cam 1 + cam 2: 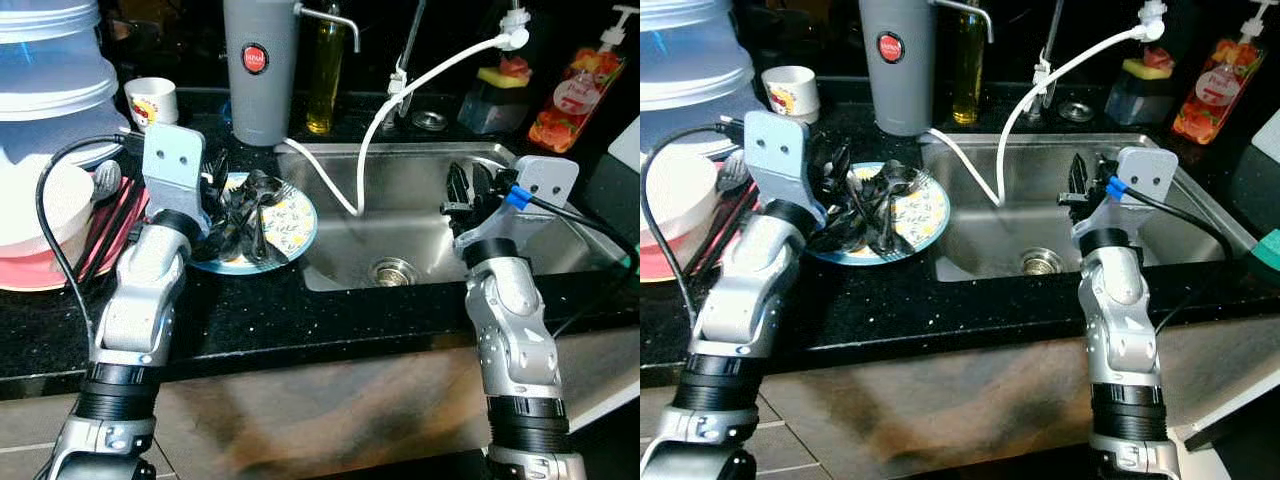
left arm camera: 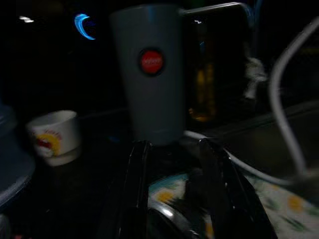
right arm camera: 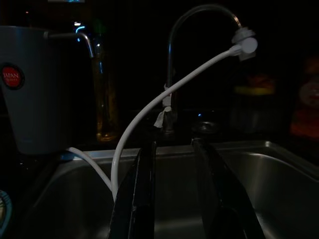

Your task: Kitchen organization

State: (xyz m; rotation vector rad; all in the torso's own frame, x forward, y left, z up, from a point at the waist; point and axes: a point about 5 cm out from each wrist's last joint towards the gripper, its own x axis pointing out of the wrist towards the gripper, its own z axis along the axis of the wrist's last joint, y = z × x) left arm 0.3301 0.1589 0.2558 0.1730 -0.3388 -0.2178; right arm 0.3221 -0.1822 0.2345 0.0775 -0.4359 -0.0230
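Head camera, left eye: my left gripper [image 1: 232,215] sits at centre left of the frame over the patterned plate [image 1: 296,225], which lies on the black counter [image 1: 330,320] touching the left rim of the steel sink [image 1: 420,190]. Dark utensils [image 1: 262,190] are heaped on the plate; my fingers are above them, and I cannot tell here whether they grip anything. My right gripper [image 1: 466,190] hangs over the sink basin at centre right, above and right of the drain [image 1: 393,270]. A grey jug [image 1: 260,70] stands at top centre, a small printed cup [image 1: 152,100] at upper left, a white hose [image 1: 400,100] curving from the tap into the basin.

Right eye: same scene; stacked bowls [image 1: 675,200] at the left edge, a red bottle [image 1: 1210,90] at upper right.

Left wrist: dim. My two black fingers [image 2: 137,189] rise from the bottom centre, parted, with plate pattern and a curved bit of metal in the gap. Jug above them, cup at middle left.

Right wrist: dark. My fingers [image 3: 142,199] stand apart at bottom centre, nothing between them, the sink wall behind, the curved tap [image 3: 199,20] at top.
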